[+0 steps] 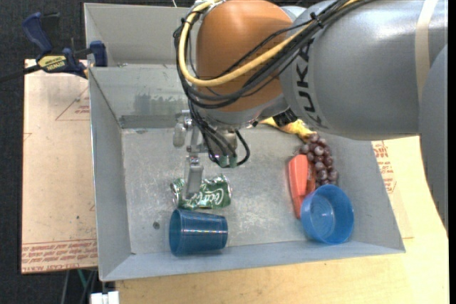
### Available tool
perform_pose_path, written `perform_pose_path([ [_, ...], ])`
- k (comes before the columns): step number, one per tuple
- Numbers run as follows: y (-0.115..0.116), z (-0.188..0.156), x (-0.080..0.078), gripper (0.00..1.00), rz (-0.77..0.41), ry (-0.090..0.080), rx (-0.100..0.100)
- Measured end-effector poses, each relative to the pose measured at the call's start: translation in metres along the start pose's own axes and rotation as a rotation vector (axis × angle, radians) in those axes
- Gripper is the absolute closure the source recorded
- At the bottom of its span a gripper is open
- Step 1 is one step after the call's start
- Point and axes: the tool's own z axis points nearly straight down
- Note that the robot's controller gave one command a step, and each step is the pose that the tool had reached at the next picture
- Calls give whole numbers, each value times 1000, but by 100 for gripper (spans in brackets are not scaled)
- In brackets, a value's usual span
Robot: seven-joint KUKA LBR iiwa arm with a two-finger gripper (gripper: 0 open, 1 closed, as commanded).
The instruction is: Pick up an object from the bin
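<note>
The grey bin holds a few scattered things. The gripper hangs over the front-left floor, its tip at the crushed green can. The can lies directly beneath it, slightly toward the near wall, with its long axis running left to right. Whether the gripper is open or grips anything cannot be told. A blue cup lies on its side just in front of the can.

Arm bent down into the bin
The grey arm comes in over the bin's right rim, its orange wrist cover above the bin's middle, yellow and black cables looped round it; the pincer points straight down, low over the bin's floor, left of centre.
</note>
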Motion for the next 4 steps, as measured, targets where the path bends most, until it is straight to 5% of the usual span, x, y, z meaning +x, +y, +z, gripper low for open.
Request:
perform_pose_path([
  [1, 0, 0, 0, 0, 0, 0, 0],
  [2, 18, -14, 38, 0, -161, 0, -1],
  [3, 1, -14, 32, 0, -159, -1, -5],
  [4, 26, -35, 22, 0, -293, -4, -5],
])
